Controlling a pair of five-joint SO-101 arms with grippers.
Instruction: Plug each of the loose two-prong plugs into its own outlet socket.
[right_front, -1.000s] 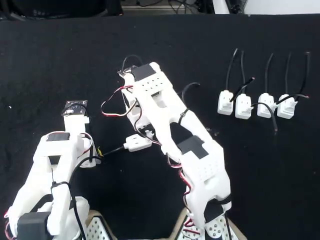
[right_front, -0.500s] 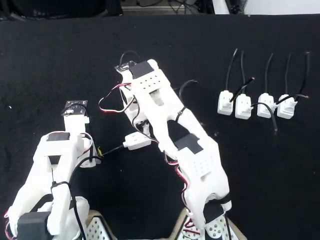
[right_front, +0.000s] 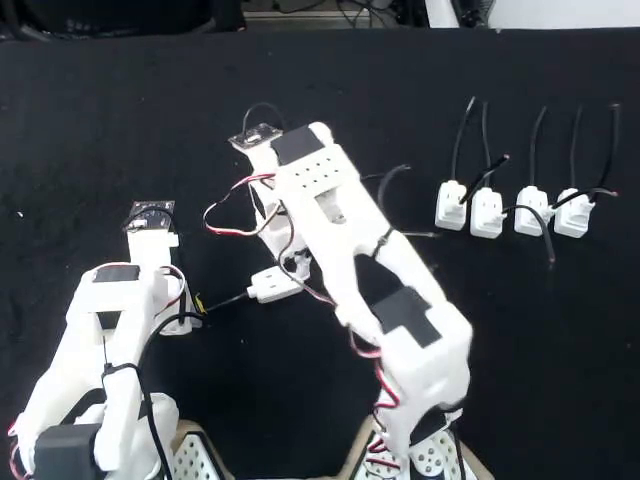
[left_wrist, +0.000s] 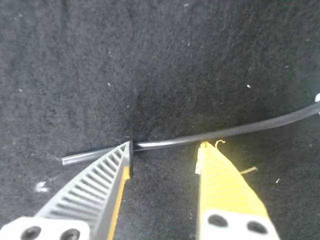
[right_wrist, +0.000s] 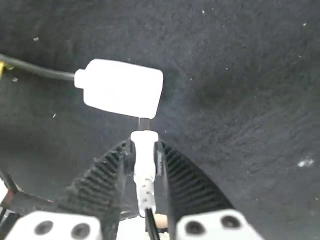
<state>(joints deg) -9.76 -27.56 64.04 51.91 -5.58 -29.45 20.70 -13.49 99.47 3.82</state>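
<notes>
Right gripper pinches the plug, prongs above the socket's edge: line up first. Left gripper gapes open astride the cable.

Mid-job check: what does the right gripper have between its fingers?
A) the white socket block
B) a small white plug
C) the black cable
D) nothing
B: the right wrist view shows the right gripper shut on the small white plug, its tip above the edge of the white socket block.
</notes>
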